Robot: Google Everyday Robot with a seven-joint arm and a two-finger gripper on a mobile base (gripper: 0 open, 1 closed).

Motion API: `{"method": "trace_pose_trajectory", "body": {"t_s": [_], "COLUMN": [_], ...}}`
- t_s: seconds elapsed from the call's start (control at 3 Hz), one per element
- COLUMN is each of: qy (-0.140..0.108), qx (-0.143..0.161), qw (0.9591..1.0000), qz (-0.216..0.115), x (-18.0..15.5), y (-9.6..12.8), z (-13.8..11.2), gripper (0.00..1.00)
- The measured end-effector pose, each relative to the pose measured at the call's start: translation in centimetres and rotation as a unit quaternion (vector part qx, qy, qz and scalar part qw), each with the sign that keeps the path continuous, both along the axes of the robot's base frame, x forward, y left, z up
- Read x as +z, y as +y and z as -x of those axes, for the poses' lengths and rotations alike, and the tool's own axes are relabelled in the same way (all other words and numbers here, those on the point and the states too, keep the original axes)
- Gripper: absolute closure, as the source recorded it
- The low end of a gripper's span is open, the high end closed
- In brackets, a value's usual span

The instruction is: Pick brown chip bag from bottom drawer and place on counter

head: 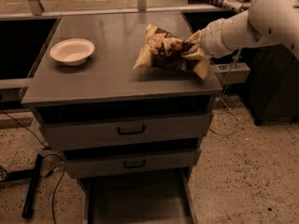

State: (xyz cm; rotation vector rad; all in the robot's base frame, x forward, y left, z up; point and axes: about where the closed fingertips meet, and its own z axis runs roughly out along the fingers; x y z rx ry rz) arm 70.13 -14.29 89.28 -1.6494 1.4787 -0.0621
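Note:
The brown chip bag (164, 53) has a dark brown centre and pale cream-yellow edges. It is held over the right part of the counter (107, 73), its lower edge at or just above the surface. My gripper (190, 49) comes in from the right on a white arm and is shut on the bag's right end. The bag's crinkled top partly hides the fingers. The bottom drawer (135, 199) is pulled out at the base of the cabinet, and the part of its floor that shows is bare.
A white bowl (72, 51) sits on the counter's left side. Two closed grey drawers with black handles (131, 130) are below the top. A black cabinet (275, 92) stands to the right. Cables (42, 171) lie on the speckled floor at left.

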Motion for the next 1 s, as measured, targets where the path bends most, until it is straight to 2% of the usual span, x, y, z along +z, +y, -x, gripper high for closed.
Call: {"method": "trace_pose_trajectory", "body": {"t_s": [0.67, 1.0], "qy": [0.034, 0.034], "qx": [-0.002, -0.002], "qw": [0.9990, 0.9990], "qz": [-0.029, -0.029], "x": [-1.4, -1.4], "y": [3.0, 3.0], "z": [-2.6, -2.6], "gripper": [1.00, 0.82]}}
